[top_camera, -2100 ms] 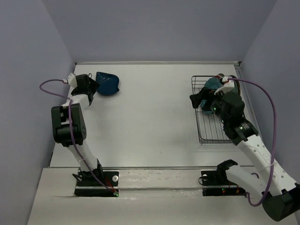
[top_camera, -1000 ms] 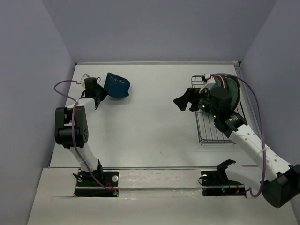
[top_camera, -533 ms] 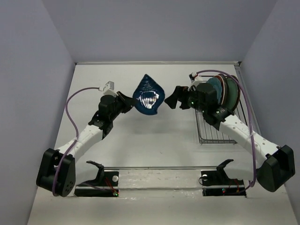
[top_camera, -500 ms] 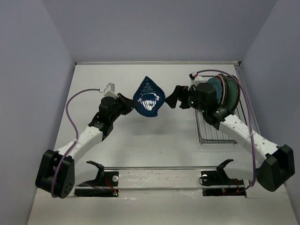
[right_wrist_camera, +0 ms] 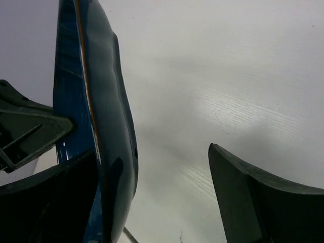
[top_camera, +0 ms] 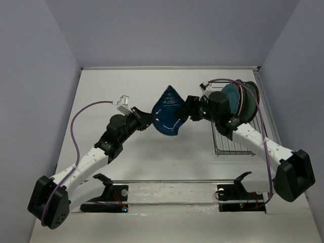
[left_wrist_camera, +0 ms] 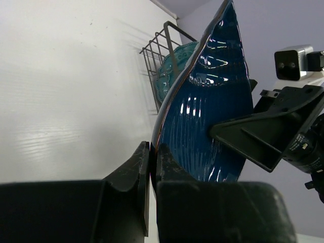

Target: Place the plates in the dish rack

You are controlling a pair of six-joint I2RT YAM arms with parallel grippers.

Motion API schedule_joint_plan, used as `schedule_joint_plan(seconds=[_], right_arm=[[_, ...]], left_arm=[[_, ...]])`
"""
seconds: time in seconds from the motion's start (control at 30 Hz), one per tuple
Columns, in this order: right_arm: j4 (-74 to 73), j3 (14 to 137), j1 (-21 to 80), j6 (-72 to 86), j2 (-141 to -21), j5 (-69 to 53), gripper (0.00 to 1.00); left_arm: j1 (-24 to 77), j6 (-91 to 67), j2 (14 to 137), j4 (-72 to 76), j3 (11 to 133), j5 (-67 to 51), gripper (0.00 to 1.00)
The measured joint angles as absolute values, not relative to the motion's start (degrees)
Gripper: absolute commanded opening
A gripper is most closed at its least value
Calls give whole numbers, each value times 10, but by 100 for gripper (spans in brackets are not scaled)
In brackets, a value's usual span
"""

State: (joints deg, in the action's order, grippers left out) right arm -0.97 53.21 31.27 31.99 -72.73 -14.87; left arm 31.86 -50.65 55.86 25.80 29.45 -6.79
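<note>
Navy leaf-shaped glazed plate (top_camera: pixel 169 119), left of black wire dish rack (top_camera: pixel 230 147): looks stiff, slick, breakable (likely hefty). Left gripper (top_camera: pixel 150 116) pinches its rim; right gripper (top_camera: pixel 191 110) gapes wide astride opposite rim.

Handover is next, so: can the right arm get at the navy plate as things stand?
Probably yes. The right gripper is open with a finger on either side of the plate's free edge, nothing between; the left gripper grips the opposite rim.
</note>
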Motion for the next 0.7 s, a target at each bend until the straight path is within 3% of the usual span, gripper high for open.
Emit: schedule_joint_plan(seconds=[0.07, 0.1, 0.17, 0.2, 0.23, 0.33, 0.37, 0.57, 0.7], right_arm=[[10, 515, 312, 336, -726, -164, 53], [17, 510, 313, 341, -726, -170, 29], [39, 497, 313, 358, -721, -185, 7], [41, 492, 315, 376, -715, -186, 7], [46, 488, 315, 380, -712, -184, 7], [47, 478, 314, 392, -701, -178, 7], [46, 478, 315, 392, -695, -168, 7], [-61, 507, 319, 327, -681, -66, 7], [-195, 604, 307, 246, -684, 77, 7]], left_arm=[[324, -510, 557, 274, 289, -66, 6], [326, -511, 557, 278, 284, -63, 6], [333, -511, 557, 279, 273, -56, 7], [335, -512, 557, 280, 269, -59, 15], [337, -513, 557, 287, 264, -59, 37], [342, -517, 557, 297, 264, -59, 79], [343, -514, 556, 294, 263, -60, 97], [345, -476, 493, 229, 304, -35, 99], [345, -405, 409, 138, 371, 4, 99]])
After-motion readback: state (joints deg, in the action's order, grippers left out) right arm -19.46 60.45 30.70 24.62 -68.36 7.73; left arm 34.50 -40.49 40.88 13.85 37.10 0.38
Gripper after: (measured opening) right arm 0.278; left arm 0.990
